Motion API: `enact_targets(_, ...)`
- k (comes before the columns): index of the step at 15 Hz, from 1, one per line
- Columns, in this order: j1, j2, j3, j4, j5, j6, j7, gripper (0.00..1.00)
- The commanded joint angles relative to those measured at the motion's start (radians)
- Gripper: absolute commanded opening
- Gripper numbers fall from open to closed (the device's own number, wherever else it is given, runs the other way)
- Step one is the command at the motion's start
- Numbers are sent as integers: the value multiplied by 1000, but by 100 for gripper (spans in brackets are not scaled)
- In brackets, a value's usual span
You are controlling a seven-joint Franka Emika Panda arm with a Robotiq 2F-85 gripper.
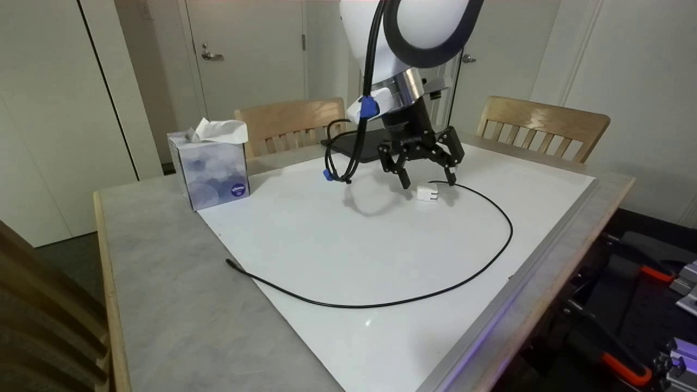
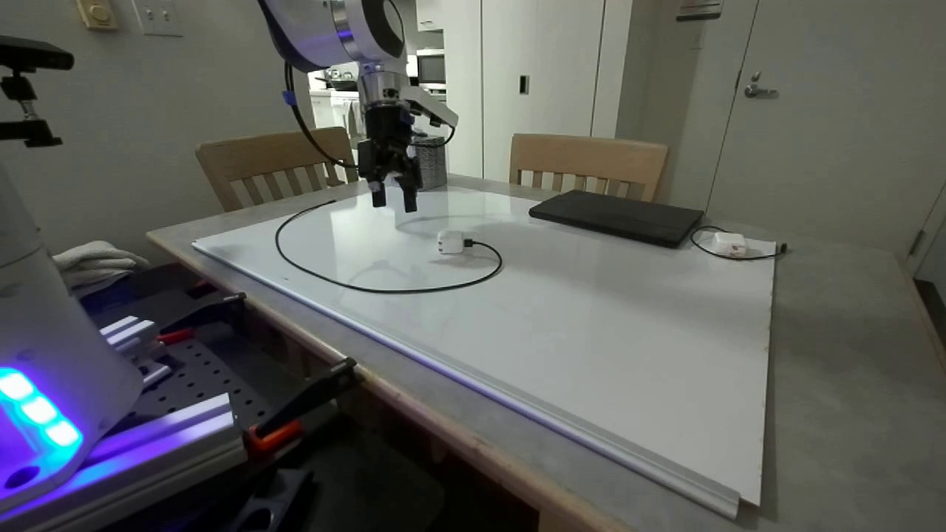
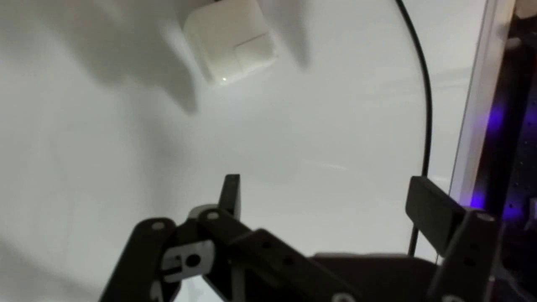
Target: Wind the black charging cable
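- black charging cable [image 1: 348,307]: in an exterior view, an open curve from right of centre to lower left.
- white plug [image 1: 427,191]: at its upper end, right of centre.
- gripper [image 3: 326,188]: fingers apart, holding nothing, low in the wrist view.
- likely best: pinch the cable close beside the plug, then circle slowly, small loops, no tugging.

The cable [image 1: 359,306] is black, its plug [image 1: 427,191] white. The hand [image 1: 428,178] is black too; the arm [image 1: 433,24], white with dark grey. The worktop [image 1: 169,310] is mottled grey, the board [image 1: 337,245] plain white, its edge strip [image 2: 665,470] silver tinged violet. The tissue box [image 1: 215,174] is pale blue-lilac, patterned with overlapping circles and one dark blue oval [image 1: 238,189]; the tissue [image 1: 220,132] is white. The chairs [image 1: 544,120] are honey-brown, the flat pad [image 2: 617,216] solid black, the clamps [image 2: 310,399] black and orange-red.
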Motion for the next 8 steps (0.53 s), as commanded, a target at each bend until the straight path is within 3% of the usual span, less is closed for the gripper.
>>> enact_targets(1,43,50,23,72,68,-136,192,100)
enact_targets(4,54,58,63,62,157,-121,347,100)
enact_targets(8,67,50,113,13,226,51,506,100)
